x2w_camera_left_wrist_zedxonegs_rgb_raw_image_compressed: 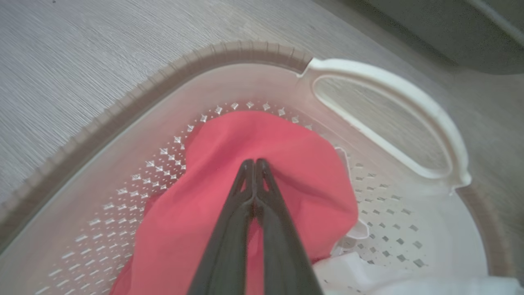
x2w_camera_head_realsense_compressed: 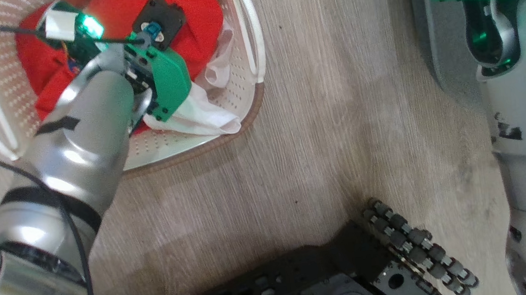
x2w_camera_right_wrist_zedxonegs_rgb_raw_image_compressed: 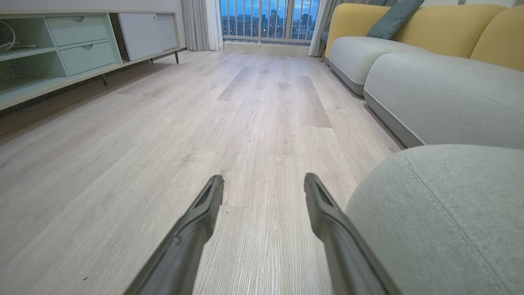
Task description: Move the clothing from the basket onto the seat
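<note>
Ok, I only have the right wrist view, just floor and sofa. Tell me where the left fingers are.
Observer: The left gripper is down inside the basket, which stands on the floor.
Operator: Give me its state.
Observer: Fingers shut, tips seemingly pinching a fold of the red garment.
Operator: Report what else is in there.
Observer: A white garment lies beside the red one, against the basket's wall.
</note>
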You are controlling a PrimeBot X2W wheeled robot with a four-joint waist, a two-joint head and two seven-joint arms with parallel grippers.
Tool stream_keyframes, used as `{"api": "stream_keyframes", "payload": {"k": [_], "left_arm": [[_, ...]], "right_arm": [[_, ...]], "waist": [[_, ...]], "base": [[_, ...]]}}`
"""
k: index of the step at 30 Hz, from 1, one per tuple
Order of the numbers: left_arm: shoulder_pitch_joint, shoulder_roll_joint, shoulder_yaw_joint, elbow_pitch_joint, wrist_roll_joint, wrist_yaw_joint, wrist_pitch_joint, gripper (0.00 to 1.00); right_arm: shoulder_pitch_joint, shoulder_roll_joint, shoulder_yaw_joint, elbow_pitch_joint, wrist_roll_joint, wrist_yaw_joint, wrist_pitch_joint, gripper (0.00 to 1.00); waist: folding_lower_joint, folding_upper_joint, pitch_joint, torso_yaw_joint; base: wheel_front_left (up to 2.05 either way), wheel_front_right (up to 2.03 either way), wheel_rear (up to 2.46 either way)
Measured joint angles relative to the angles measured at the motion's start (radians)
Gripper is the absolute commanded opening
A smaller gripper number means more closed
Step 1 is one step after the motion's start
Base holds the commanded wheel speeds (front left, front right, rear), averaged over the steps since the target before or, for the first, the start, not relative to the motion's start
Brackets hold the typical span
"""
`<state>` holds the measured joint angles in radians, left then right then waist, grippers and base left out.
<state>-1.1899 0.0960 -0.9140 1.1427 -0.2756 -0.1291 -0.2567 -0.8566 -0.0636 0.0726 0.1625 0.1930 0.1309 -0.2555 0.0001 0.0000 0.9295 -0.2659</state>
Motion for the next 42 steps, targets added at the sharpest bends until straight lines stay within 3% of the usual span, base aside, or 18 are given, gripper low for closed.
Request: {"api": "stream_keyframes", "payload": {"k": [7,21,34,42], "left_arm": [[0.119,-0.001,0.051,-0.068,-0.037,0.000,0.000,0.00],[0.309,-0.005,0.272,-0.236,-0.110,0.000,0.000,0.00],[0.492,-0.024,0.494,-0.401,-0.085,0.000,0.000,0.00],[0.507,-0.033,0.551,-0.466,-0.050,0.000,0.000,0.00]], "right_arm": [[0.000,0.000,-0.001,0.055,-0.019,0.000,0.000,1.00],[0.065,-0.021,0.034,0.179,-0.021,0.000,0.000,1.00],[0.197,-0.047,0.067,0.274,0.023,0.000,0.000,1.00],[0.243,-0.059,0.078,0.306,0.048,0.000,0.000,1.00]], "waist": [[-0.0001,0.0000,-0.104,0.033],[-0.0002,0.0001,-0.364,0.128],[-0.0003,0.0001,-0.613,0.202],[-0.0003,0.0001,-0.721,0.226]], "base": [[0.00,0.00,0.00],[0.00,0.00,0.00],[0.00,0.00,0.00],[0.00,0.00,0.00]]}}
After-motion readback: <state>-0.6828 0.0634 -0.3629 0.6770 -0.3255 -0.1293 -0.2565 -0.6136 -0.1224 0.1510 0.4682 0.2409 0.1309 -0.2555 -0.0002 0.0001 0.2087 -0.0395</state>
